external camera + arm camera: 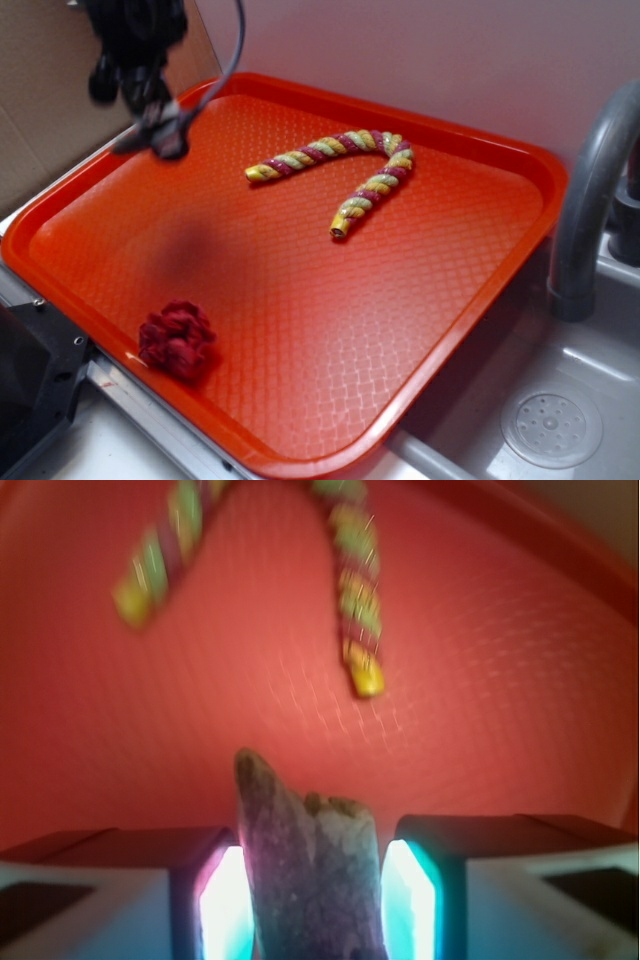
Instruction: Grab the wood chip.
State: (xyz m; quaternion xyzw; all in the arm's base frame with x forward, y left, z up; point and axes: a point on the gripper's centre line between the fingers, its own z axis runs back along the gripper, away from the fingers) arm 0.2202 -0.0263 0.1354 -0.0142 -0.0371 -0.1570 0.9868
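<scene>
The wood chip [310,865], a brown-grey sliver with a pointed tip, stands between my two fingers in the wrist view, touching both lit pads. My gripper [312,900] is shut on it. In the exterior view the gripper [163,133] hangs above the far left corner of the orange tray [470,270], and the wood chip [133,142] sticks out to its left as a grey point, lifted off the tray. A blurred shadow lies on the tray below it.
A yellow-and-maroon twisted rope [352,165] lies bent at the back middle of the tray. A red wrinkly ball [177,338] sits near the front left rim. A grey faucet [585,200] and sink drain [551,428] are at the right.
</scene>
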